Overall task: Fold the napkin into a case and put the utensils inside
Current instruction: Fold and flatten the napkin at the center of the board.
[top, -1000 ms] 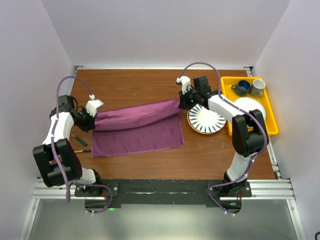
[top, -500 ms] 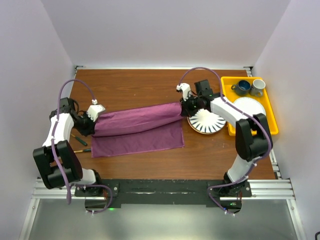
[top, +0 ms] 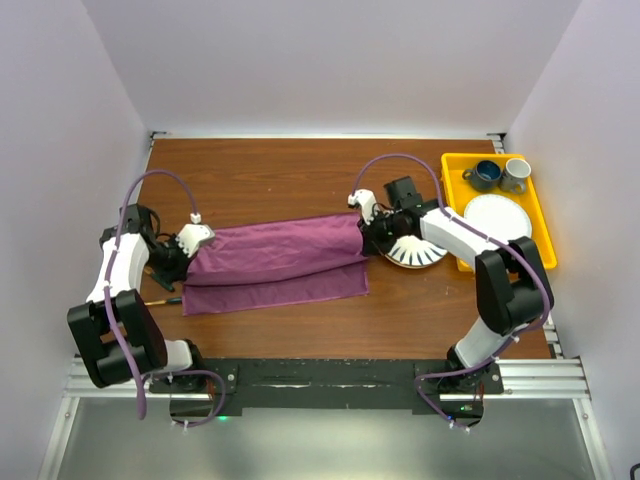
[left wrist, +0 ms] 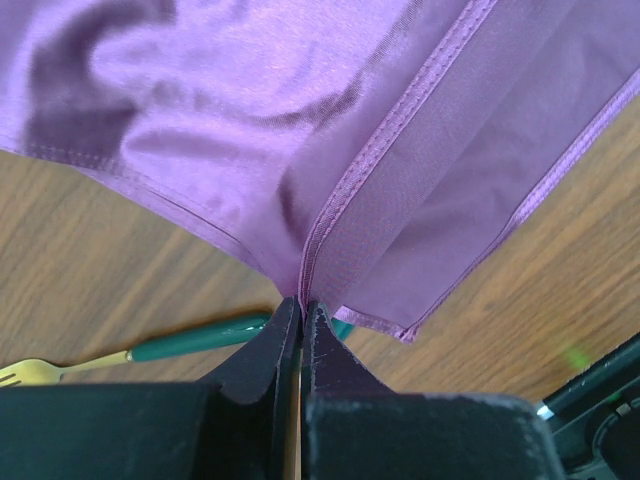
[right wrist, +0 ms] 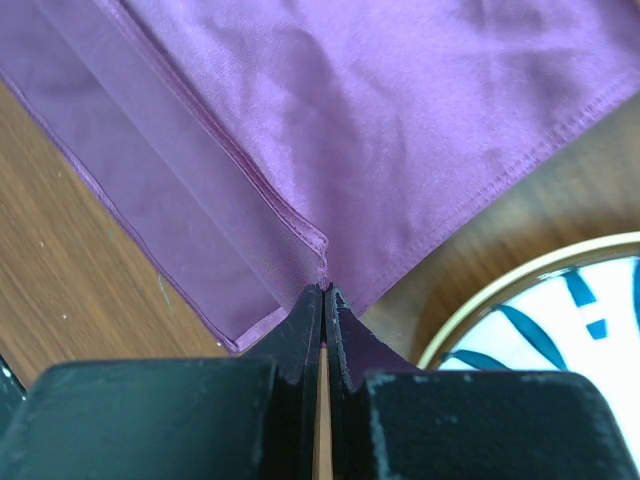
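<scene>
Top external view: the plum napkin [top: 275, 262] lies half-folded lengthwise on the wooden table [top: 280, 180], between both grippers. The left gripper [top: 190, 245] is pinched tight on its left corner, and the right gripper [top: 362, 225] on its right corner, beside the striped plate [top: 418, 256]. A green-handled fork [left wrist: 150, 348] lies by the left fingers.

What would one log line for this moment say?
step: fold napkin | left hand: shut on napkin | right hand: shut on napkin | fork: on table beside left hand
</scene>
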